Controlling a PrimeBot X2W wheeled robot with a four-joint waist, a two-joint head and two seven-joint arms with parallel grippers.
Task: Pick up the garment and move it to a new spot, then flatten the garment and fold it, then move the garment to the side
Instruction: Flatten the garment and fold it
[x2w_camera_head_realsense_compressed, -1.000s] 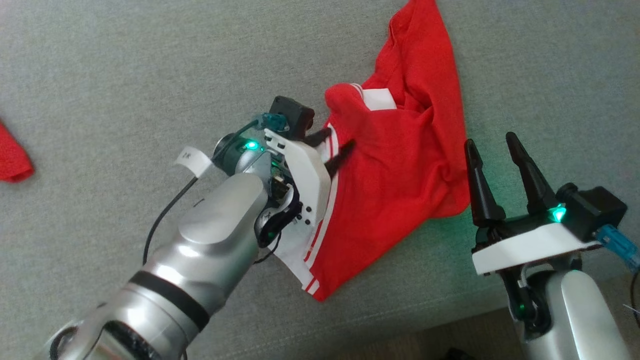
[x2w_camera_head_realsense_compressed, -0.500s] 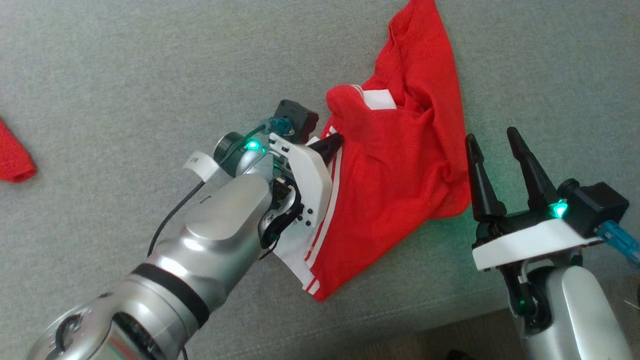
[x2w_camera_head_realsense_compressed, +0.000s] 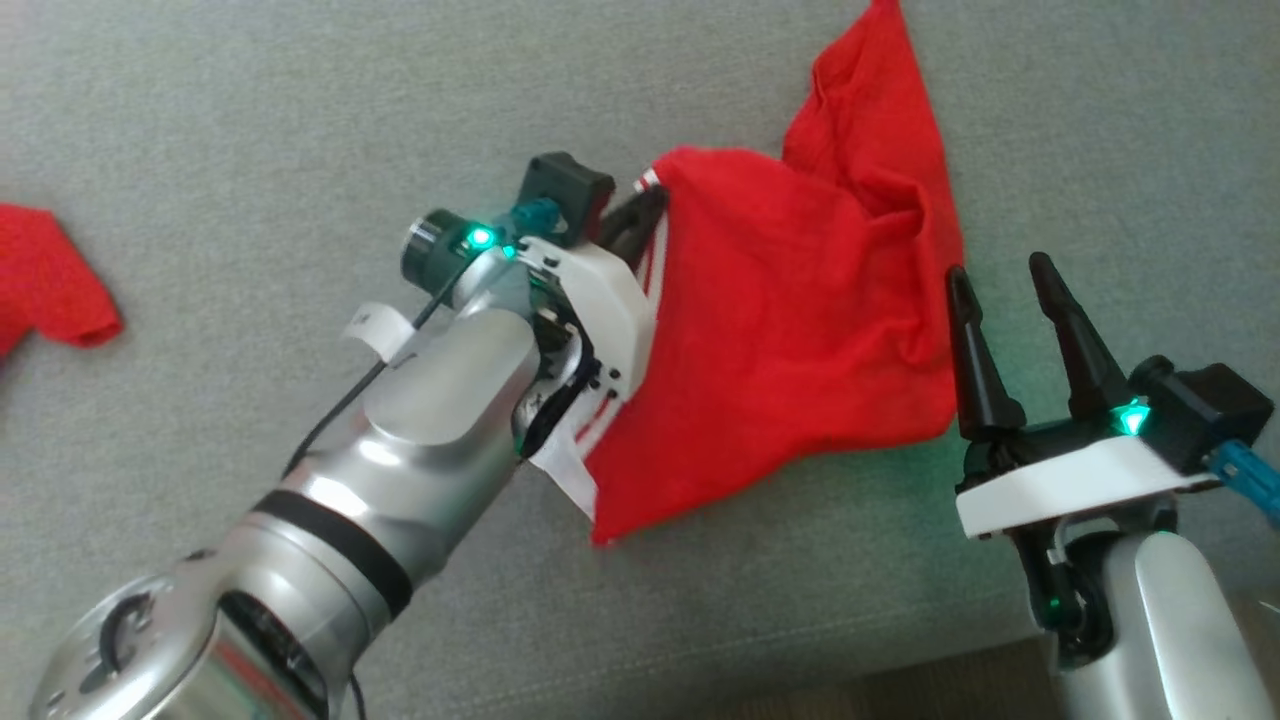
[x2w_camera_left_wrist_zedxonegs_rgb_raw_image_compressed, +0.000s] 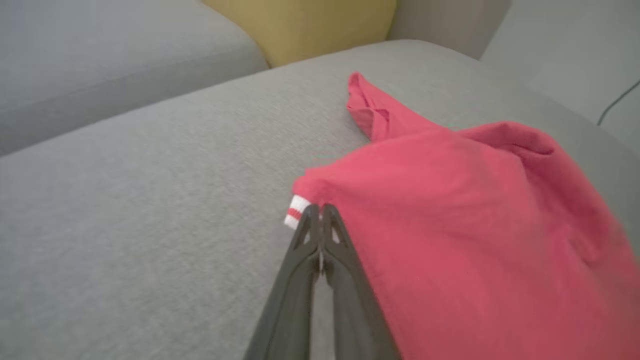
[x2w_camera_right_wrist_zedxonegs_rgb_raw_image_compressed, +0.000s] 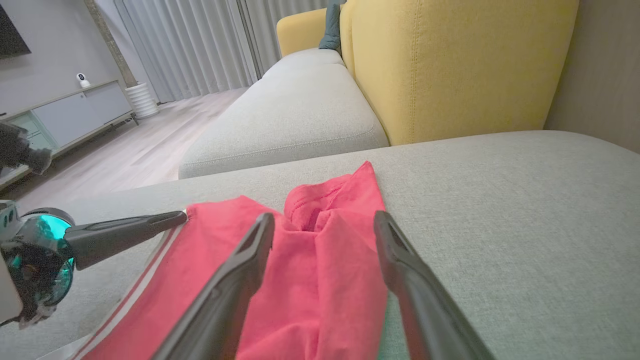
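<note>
The garment (x2w_camera_head_realsense_compressed: 780, 330) is red with a white striped band and lies crumpled on the grey sofa seat (x2w_camera_head_realsense_compressed: 250, 120). My left gripper (x2w_camera_head_realsense_compressed: 650, 200) is shut on its striped edge and holds that edge raised, so the cloth drapes down from the fingertips. In the left wrist view the left gripper (x2w_camera_left_wrist_zedxonegs_rgb_raw_image_compressed: 317, 210) pinches the white and red band, with the garment (x2w_camera_left_wrist_zedxonegs_rgb_raw_image_compressed: 450, 225) hanging to its right. My right gripper (x2w_camera_head_realsense_compressed: 998, 268) is open just right of the garment's right edge. In the right wrist view the right gripper (x2w_camera_right_wrist_zedxonegs_rgb_raw_image_compressed: 324, 217) frames the garment (x2w_camera_right_wrist_zedxonegs_rgb_raw_image_compressed: 310, 280), and the left gripper (x2w_camera_right_wrist_zedxonegs_rgb_raw_image_compressed: 182, 216) holds its left corner.
Another piece of red cloth (x2w_camera_head_realsense_compressed: 50, 270) lies at the far left of the seat. A yellow back cushion (x2w_camera_right_wrist_zedxonegs_rgb_raw_image_compressed: 450, 65) stands behind the seat. The seat's front edge runs along the bottom, with floor (x2w_camera_head_realsense_compressed: 900, 690) below it.
My left gripper went from open to shut on the striped edge and lifted it up and back, spreading the cloth. The head camera shifted slightly. The right gripper stayed open and in place.
</note>
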